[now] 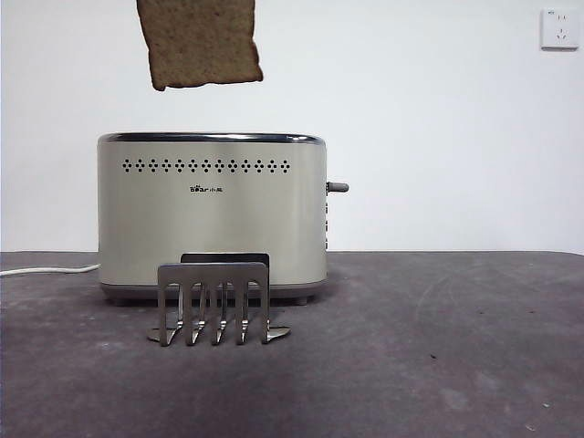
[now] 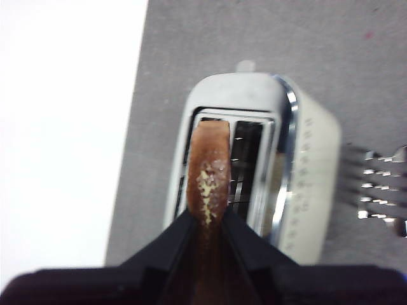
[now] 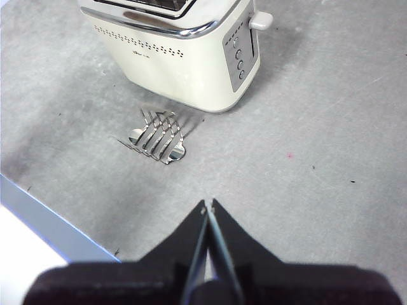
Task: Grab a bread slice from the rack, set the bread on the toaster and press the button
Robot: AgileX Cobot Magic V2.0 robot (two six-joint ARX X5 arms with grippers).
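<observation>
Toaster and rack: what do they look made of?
Toaster: cream-white body with a satin sheen, painted metal or plastic, I cannot tell which; its top rim is mirror-bright chrome. Rack: bare grey metal, brushed-looking, with glints along its slotted plates.

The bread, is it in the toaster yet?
Out. The slice of bread hangs clear above the toaster, held by the left gripper.

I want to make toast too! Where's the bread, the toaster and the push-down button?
slice of bread (image 1: pixel 203 44), front view, speckled crumb face.
toaster (image 1: pixel 212 224), front view, cream side wall.
button (image 1: pixel 338 187), front view, lever knob's tip.
</observation>
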